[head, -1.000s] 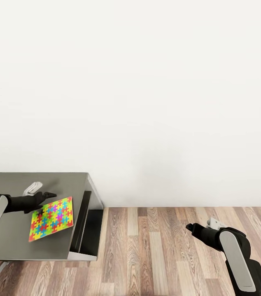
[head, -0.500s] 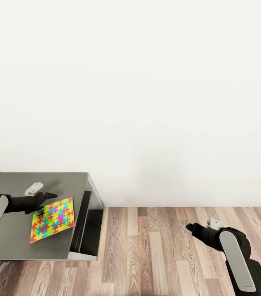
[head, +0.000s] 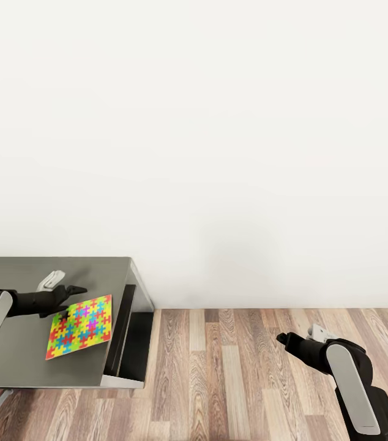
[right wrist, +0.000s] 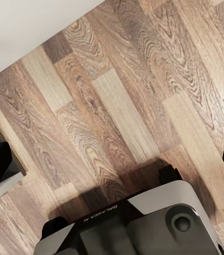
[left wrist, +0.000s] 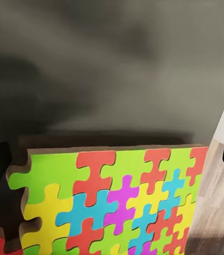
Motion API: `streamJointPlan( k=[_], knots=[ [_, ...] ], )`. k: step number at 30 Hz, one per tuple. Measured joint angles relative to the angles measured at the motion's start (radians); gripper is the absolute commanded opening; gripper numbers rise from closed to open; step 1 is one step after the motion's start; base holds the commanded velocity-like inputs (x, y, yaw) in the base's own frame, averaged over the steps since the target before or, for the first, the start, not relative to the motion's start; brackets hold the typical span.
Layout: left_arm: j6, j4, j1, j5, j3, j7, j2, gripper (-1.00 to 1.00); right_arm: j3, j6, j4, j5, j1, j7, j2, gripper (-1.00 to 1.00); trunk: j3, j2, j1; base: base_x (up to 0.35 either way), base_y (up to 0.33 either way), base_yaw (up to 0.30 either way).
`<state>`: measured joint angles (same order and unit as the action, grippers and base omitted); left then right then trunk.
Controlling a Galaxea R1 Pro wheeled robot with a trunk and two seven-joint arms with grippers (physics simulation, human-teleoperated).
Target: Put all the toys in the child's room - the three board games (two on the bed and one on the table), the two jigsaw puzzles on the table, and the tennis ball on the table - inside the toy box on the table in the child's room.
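Jaws of left gripper [head: 65, 300] spread wide (not gripping), tips over the jigsaw puzzle [head: 79, 326] lying flat on the table [head: 16, 355] near its edge. Right gripper [head: 283, 337] over the wood floor [head: 231, 380], jaws likewise apart, empty.

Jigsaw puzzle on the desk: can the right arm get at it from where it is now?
Probably not. The right gripper hangs over the wood floor, well off to the side of the desk where the jigsaw puzzle lies. The left gripper is already at the puzzle's edge and better placed.
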<state>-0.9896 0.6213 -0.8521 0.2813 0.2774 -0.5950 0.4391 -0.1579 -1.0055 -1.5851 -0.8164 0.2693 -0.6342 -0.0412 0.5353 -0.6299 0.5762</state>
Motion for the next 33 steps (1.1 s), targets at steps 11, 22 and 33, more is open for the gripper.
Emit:
streamJointPlan(
  k=[11,22,33],
  knots=[
    [-0.010,0.000,0.000,0.001,0.000,-0.006,0.000,1.00,0.000,0.000,0.000,0.000,0.000,0.000,0.000,1.00,0.000,0.000,0.000,0.000,0.000,0.000],
    [-0.022,0.000,0.000,0.001,0.000,-0.012,0.000,1.00,0.000,0.000,0.001,0.000,0.000,0.001,0.000,1.00,0.000,0.000,0.000,0.000,0.000,0.000],
    [-0.021,0.006,0.001,-0.004,-0.001,-0.133,0.023,1.00,0.000,0.000,0.001,0.000,0.000,0.001,0.000,1.00,0.000,0.000,0.000,0.000,0.000,0.000]
  ],
)
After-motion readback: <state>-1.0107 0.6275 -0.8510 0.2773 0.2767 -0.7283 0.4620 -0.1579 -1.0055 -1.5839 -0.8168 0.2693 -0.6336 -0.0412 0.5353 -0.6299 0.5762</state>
